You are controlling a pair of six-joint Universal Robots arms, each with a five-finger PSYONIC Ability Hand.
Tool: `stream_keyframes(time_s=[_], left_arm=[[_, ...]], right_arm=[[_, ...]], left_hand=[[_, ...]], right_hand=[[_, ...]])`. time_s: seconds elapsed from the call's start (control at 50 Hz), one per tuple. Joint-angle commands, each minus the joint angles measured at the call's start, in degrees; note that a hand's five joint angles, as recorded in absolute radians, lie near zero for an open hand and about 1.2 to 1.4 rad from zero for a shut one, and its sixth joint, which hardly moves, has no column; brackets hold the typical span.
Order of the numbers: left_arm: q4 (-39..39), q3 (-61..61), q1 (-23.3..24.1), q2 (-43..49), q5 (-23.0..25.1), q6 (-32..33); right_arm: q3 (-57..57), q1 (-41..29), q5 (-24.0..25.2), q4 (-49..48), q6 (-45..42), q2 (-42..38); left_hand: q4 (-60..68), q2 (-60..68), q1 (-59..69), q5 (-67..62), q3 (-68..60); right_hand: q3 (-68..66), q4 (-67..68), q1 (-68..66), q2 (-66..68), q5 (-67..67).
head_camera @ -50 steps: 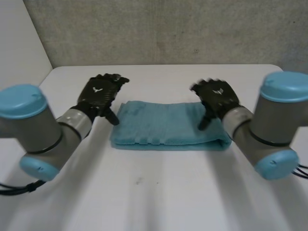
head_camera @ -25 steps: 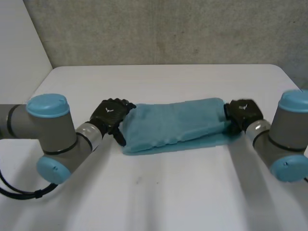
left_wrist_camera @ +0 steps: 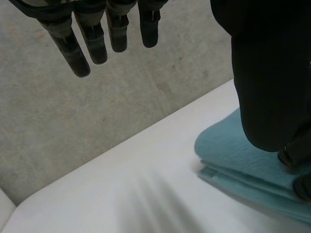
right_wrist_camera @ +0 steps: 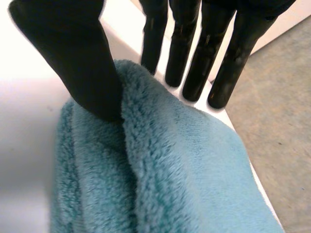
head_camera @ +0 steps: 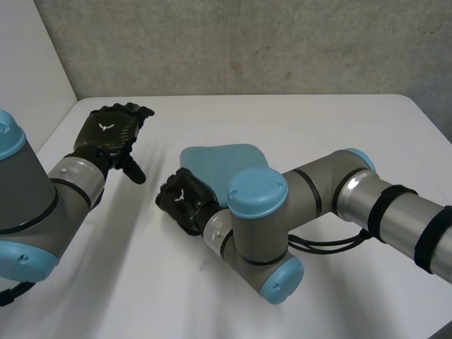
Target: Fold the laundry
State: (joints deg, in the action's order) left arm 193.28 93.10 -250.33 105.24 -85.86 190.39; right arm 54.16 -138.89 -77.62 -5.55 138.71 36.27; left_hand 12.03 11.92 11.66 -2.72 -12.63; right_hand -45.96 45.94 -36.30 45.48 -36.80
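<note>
On the white table (head_camera: 332, 120), near its middle and a little toward the robot's left: a teal towel (head_camera: 219, 162), folded into a thick pad and lying flat; several layers stacked along its edge in the left wrist view, rounded at the corner nearest that hand.

Across the front of the towel, the right arm (head_camera: 339, 191), swung over from the right side with its light-blue cap toward the camera; at its end the right hand (head_camera: 185, 201), low at the towel's left end and touching it. In the right wrist view, thumb (right_wrist_camera: 73, 63) pressed into a raised fold of the plush cloth; fingers (right_wrist_camera: 194, 58) straight and close side by side on the far side of that fold; cloth pinched between thumb and fingers, the rest of the towel spreading out under the palm.

Over the table's left part, well apart from the towel: the left hand (head_camera: 107, 134), lifted clear of the surface and holding nothing; fingers (left_wrist_camera: 77, 48) straight and slightly spread, thumb standing off to one side; beyond the fingertips, bare table and the grey wall (head_camera: 247, 49); beside the thumb, the towel's layered corner.
</note>
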Motion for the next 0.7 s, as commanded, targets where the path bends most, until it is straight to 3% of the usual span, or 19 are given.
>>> stream_keyframes(time_s=[0.02, 0.08, 0.12, 0.18, 0.3, 0.52, 0.6, 0.7], left_arm=[[0.6, -3.0, 0.3, 2.4, -0.1, 0.1], [0.3, -7.3, 2.0, 5.4, -0.3, -0.1], [0.1, -9.3, 3.4, 6.7, -0.3, -0.5], [-0.1, -14.3, 7.8, 10.1, -0.4, -2.6], [-1.7, -20.2, 12.3, 16.5, -0.4, -5.7], [-7.7, -22.8, 12.3, 28.1, -2.5, -6.3], [-8.1, -22.0, 11.6, 28.1, -4.0, -6.2], [-9.9, -20.8, 10.9, 25.0, -4.3, -5.8]], right_arm=[[2.7, 2.1, -11.0, 0.2, 7.1, 10.5], [5.3, 4.7, -11.4, 0.5, 14.2, 14.6], [9.1, 8.8, -9.8, 0.6, 24.3, 19.1], [12.0, 11.5, -6.9, 1.2, 31.5, 21.4], [12.9, 17.2, -2.1, 5.3, 40.3, 21.6], [3.4, 20.3, -0.4, 13.1, 42.0, 6.6], [-1.3, 20.5, -0.2, 18.2, 41.7, 1.7], [-6.4, 20.4, 0.1, 24.4, 40.1, 1.0]], left_hand=[[1.0, 1.2, 1.4, -0.4, -0.4], [1.2, 1.3, 1.6, -0.5, -0.6], [1.4, 1.5, 1.7, -0.7, -0.8], [2.1, 2.2, 2.4, -1.4, -1.5], [2.7, 2.8, 3.1, -2.0, -2.1], [3.2, 3.3, 3.6, -2.5, -2.6], [2.9, 3.0, 3.3, -2.2, -2.3], [2.4, 2.5, 2.8, -1.7, -1.8]], right_hand=[[36.0, -35.9, 26.3, -35.5, 36.8], [36.0, -35.9, 26.3, -35.5, 36.8], [36.0, -35.9, 26.3, -35.5, 36.8], [36.0, -35.9, 26.3, -35.5, 36.8], [36.0, -35.9, 26.3, -35.5, 36.8], [36.0, -35.9, 26.3, -35.5, 36.8], [36.0, -35.9, 26.3, -35.5, 36.8], [36.0, -35.9, 26.3, -35.5, 36.8]])
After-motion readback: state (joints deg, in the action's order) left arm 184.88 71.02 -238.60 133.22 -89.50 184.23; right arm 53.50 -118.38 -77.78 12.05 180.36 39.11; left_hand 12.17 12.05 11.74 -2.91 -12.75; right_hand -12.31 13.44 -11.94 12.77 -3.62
